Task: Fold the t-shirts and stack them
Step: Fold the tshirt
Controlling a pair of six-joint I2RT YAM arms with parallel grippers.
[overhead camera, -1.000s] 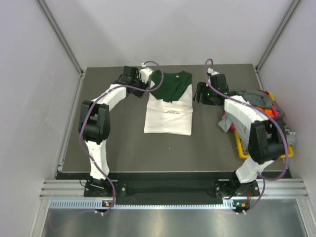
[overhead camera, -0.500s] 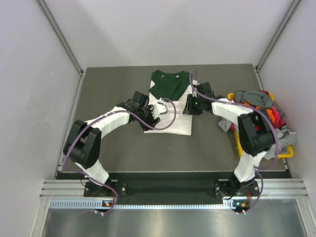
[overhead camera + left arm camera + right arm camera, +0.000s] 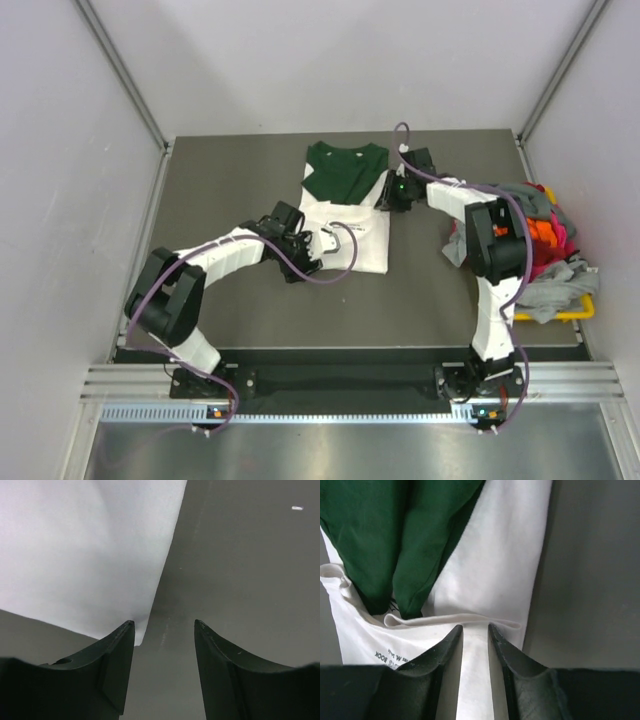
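Note:
A white t-shirt with dark green top and black lettering lies flat in the middle of the table. My left gripper is at its near left corner. In the left wrist view the left gripper is open and empty, with the shirt's white corner just off the left fingertip. My right gripper is at the shirt's right edge. In the right wrist view the right gripper is nearly closed on a raised fold of the white cloth, beside the green part.
A yellow bin stands at the right edge of the table. It holds a heap of grey, orange and pink t-shirts, some spilling over the rim. Grey walls close in the table on three sides.
Both arms came in from the shirt's sides. The left gripper moved down to the near left corner. The right gripper moved onto the right edge and closed on a fold.

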